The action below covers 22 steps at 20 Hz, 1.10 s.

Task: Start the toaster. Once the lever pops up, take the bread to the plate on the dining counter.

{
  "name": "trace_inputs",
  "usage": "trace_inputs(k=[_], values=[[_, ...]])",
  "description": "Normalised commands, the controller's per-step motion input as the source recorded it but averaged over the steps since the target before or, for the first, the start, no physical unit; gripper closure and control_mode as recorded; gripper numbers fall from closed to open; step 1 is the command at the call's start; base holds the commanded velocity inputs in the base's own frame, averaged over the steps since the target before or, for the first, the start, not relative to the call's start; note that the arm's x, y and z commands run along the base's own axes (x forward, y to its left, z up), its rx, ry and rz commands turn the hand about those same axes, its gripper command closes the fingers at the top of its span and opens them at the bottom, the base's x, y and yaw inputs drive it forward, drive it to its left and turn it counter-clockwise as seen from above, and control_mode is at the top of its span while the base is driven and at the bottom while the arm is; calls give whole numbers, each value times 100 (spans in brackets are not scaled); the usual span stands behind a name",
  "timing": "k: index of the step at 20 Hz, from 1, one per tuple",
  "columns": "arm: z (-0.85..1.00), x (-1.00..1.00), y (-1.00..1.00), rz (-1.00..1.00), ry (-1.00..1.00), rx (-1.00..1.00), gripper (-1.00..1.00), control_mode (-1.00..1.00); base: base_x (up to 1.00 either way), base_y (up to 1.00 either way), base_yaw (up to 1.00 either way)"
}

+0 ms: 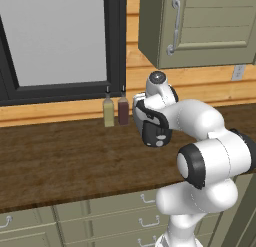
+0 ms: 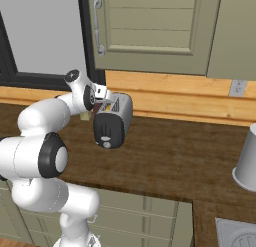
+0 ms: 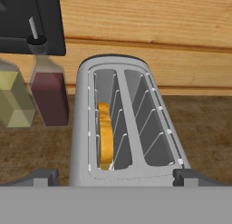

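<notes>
Fingertips [image 3: 183,177] sit at the bottom of your hand view, one at each side, spread wide with nothing between them. Your gripper [image 3: 113,177] is empty and hangs just above the near end of the toaster [image 3: 124,123].

Step, as I read it: you're at the very start, toaster not yet switched on. The lever [image 2: 105,126] looks like the small light tab on the black end panel; too small in the right base view to say if it's up or down. The round knob [image 2: 105,144] sits below it, so don't hit that one.

Next move, my judgement: the hand is over the slots, not at the end panel. You need to come round to the black face, drop a fingertip onto the tab and push straight down. Narrow target, so a closed or near-closed hand may press more cleanly than a wide one.

Toaster: rounded silver-white shell, two slots with wire guides, standing on the dark wood worktop [image 1: 60,161]. The bread [image 3: 105,137] stands on edge in the left slot as the hand view shows it, tan-yellow, sunk below the rim. The other slot is bare.

Further back, two slim bottles [image 1: 115,110] stand side by side against the plank wall [image 1: 200,86], just beside the toaster, one pale yellow, one dark red. Mind them when you swing round.
</notes>
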Motion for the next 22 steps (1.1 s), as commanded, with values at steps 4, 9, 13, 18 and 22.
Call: trace_inputs(k=[4,9,13,18,22], values=[[0,0,0,0,0,0,-100,-100,0,0,0],[0,0,0,0,0,0,-100,-100,0,0,0],[0,0,0,0,0,0,-100,-100,0,0,0],[0,0,0,0,0,0,-100,-100,0,0,0],[0,0,0,0,0,0,-100,-100,0,0,0]])
